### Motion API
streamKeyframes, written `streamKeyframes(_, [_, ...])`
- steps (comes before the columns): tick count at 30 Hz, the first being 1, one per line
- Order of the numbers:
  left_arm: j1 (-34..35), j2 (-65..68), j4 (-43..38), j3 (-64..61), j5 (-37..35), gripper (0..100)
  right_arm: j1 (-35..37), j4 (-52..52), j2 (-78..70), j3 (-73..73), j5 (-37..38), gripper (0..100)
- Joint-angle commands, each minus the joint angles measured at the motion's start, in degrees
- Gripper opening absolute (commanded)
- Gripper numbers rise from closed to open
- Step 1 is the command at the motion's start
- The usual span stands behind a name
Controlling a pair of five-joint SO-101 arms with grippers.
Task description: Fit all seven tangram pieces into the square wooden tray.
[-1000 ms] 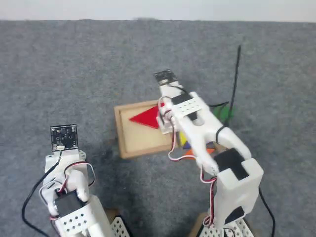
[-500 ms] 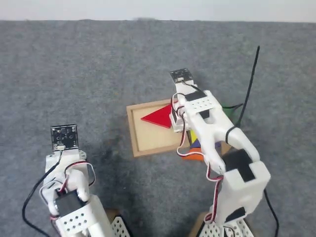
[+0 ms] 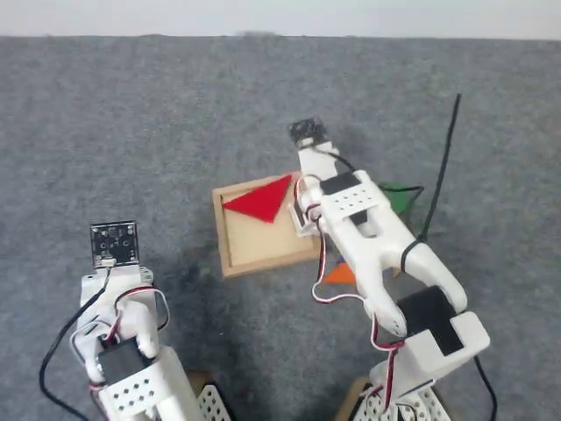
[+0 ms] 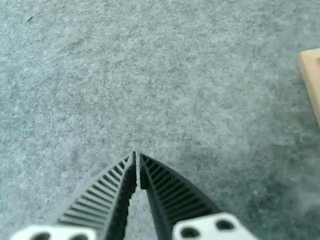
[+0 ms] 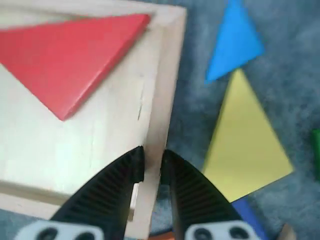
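So the tray [image 3: 263, 247] sits about dead center of the high view on the grey carpet [image 3: 131, 114], slightly rotated rather than square to the frame. There's one piece in it so far: the red triangle [image 3: 260, 200] lies flat in the upper part of the tray, one edge along the far wall and a point tucked up toward the upper right corner. The rest of the tray floor is bare wood. The right arm [image 3: 377, 237] comes in from the lower right of the frame and stretches over the tray's right-hand side. Its wrist cam shows the right gripper [image 5: 151, 157] pinching the tray's side wall, one finger inside on the wood and one outside over the carpet, with the rim squeezed between them. Just outside that wall the blue triangle [image 5: 235, 42] and yellow triangle [image 5: 245, 140] lie close together on the carpet, and a darker blue bit [image 5: 250, 212] pokes out right by the yellow one. In the high view a green piece [image 3: 401, 198] shows to the right of the arm and an orange piece [image 3: 340, 274] peeks out under it, below the tray's lower right corner. The left arm [image 3: 123, 333] sits at the lower left, well away from the tray, and the left gripper [image 4: 136, 159] is pressed together with nothing in it, pointing down at plain carpet.
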State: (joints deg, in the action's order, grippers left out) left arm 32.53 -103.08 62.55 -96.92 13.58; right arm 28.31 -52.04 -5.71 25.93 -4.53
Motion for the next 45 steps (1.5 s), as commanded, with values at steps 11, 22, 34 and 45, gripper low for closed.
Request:
streamKeyframes(11, [0.0,-0.9,0.2,0.5,0.7,2,2.9,1.2,4.5,3.1,1.2,15.1])
streamKeyframes(22, [0.0,-0.9,0.2,0.5,0.7,2,2.3,5.8,5.1,2.4,-1.8,19.0])
streamKeyframes(34, [0.0,-0.9,0.2,0.5,0.7,2,-5.4,-2.0,20.5,2.5,6.9,19.1])
streamKeyframes(45, [0.0,-0.9,0.2,0.5,0.7,2,-8.2,-0.5,-0.5,-3.8,15.6,33.4])
